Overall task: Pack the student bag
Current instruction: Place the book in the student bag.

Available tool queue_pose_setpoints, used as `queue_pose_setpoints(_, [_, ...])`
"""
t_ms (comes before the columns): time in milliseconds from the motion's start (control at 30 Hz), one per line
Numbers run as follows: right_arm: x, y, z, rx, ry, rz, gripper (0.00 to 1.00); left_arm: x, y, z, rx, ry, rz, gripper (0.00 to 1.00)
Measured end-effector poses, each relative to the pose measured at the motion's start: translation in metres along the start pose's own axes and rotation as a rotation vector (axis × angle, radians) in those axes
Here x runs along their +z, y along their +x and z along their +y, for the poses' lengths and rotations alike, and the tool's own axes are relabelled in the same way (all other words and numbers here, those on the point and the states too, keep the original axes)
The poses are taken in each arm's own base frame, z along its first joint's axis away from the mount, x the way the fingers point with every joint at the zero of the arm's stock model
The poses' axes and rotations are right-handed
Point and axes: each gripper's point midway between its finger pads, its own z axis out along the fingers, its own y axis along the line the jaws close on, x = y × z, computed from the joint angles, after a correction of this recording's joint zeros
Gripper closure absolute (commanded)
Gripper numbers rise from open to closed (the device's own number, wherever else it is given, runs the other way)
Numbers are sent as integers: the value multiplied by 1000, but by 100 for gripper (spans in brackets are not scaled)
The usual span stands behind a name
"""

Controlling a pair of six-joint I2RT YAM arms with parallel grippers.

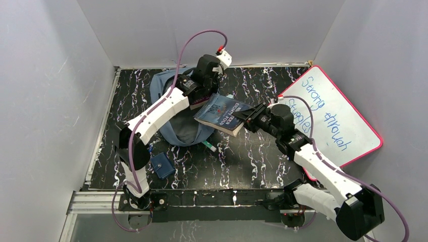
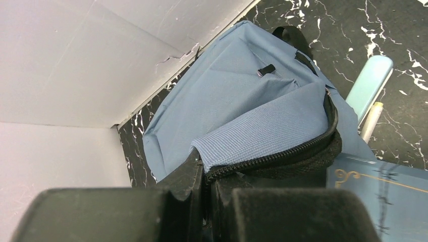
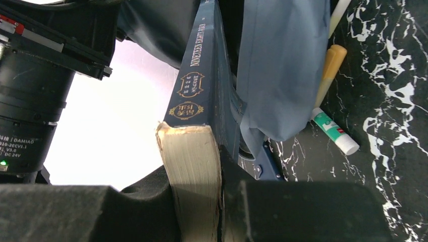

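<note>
The slate-blue student bag point(image 1: 184, 133) lies at the back left of the black marbled table. My left gripper point(image 1: 203, 99) is shut on the zipper edge of its opening and holds that flap up; in the left wrist view the fabric and black zipper point(image 2: 282, 154) run straight into the closed jaws of the left gripper point(image 2: 209, 176). My right gripper point(image 1: 246, 118) is shut on a dark-blue book point(image 1: 222, 113), held tilted with its far end at the bag's mouth. The right wrist view has the book's spine point(image 3: 202, 75) pointing at the bag point(image 3: 282, 65), its page block clamped in the right gripper point(image 3: 202, 169).
A whiteboard point(image 1: 333, 116) with blue writing leans at the right. A small dark-blue pouch point(image 1: 162, 165) lies near the left arm's base. A glue stick point(image 3: 335, 133) and a yellow pen point(image 3: 330, 70) lie beside the bag, and a pale teal case point(image 2: 371, 83). Grey walls close in three sides.
</note>
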Motion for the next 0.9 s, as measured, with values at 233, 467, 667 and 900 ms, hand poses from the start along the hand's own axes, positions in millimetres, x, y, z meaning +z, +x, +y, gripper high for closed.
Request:
queue_pose_setpoints(233, [17,2,9,23,-1,35,100,7,-12,-19,45,24,-6,100])
queue_pose_setpoints(467, [20,-2,27,35,-34,24,100,9,-20,-21,55,23,-17,100])
queue_pose_setpoints(667, [32,-6,15,58,10,9,100,15,-25,-25,57,22,-17,100])
queue_pose_setpoints(900, [62,-11,-31,80,148,-15,100,14,-25,-24,54,9,-13,100])
